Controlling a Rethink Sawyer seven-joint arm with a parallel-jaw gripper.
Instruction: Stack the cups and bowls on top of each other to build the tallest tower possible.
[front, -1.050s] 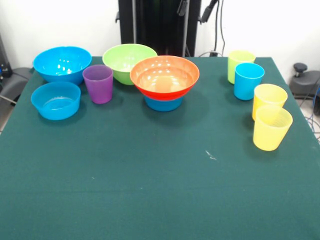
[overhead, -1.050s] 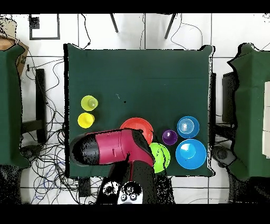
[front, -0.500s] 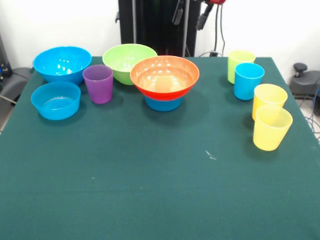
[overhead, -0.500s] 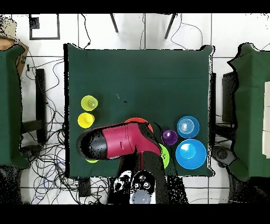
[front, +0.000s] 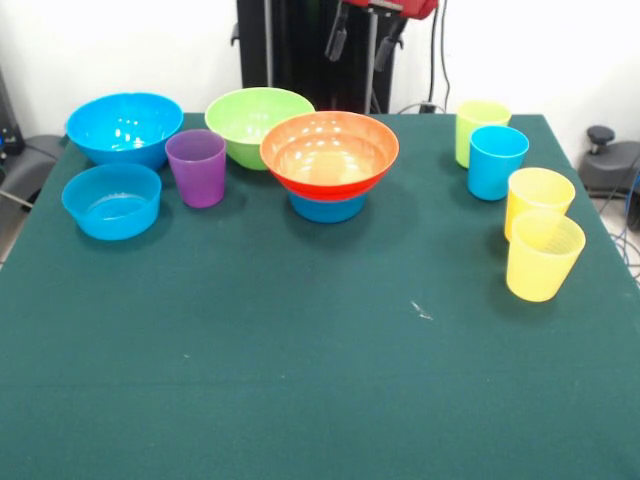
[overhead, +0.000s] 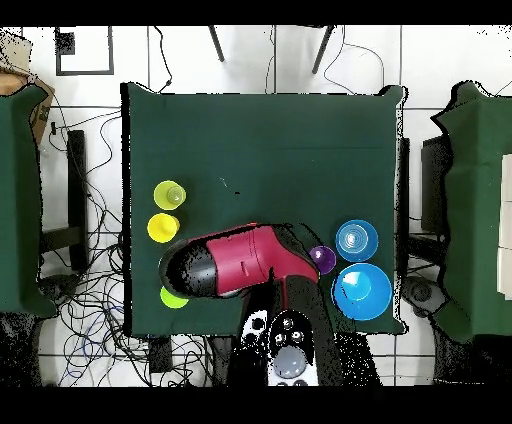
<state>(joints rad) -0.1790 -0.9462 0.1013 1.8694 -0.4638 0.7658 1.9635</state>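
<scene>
white wall behind, dark green table with all the pieces along its far half. my gripper hung high at the far edge, above and behind the orange bowl; two dark fingers showed apart with nothing between them, so open and empty. from overhead my arm covered the middle of that row.

progress: barely started. the only stack was the orange bowl sitting on a small blue bowl, two pieces high. the purple cup stood alone on the cloth, left of that stack and just in front of the green bowl. it was not on the tower.

still loose: large blue bowl far left, the other small blue bowl nearer on the left. on the right, green cup and blue cup close together, then two yellow cups nearer, overlapping in the front view.

my read: eight pieces left to place. the wide orange bowl on top gave a decent seat for a cup next, and the purple one was closest.
</scene>
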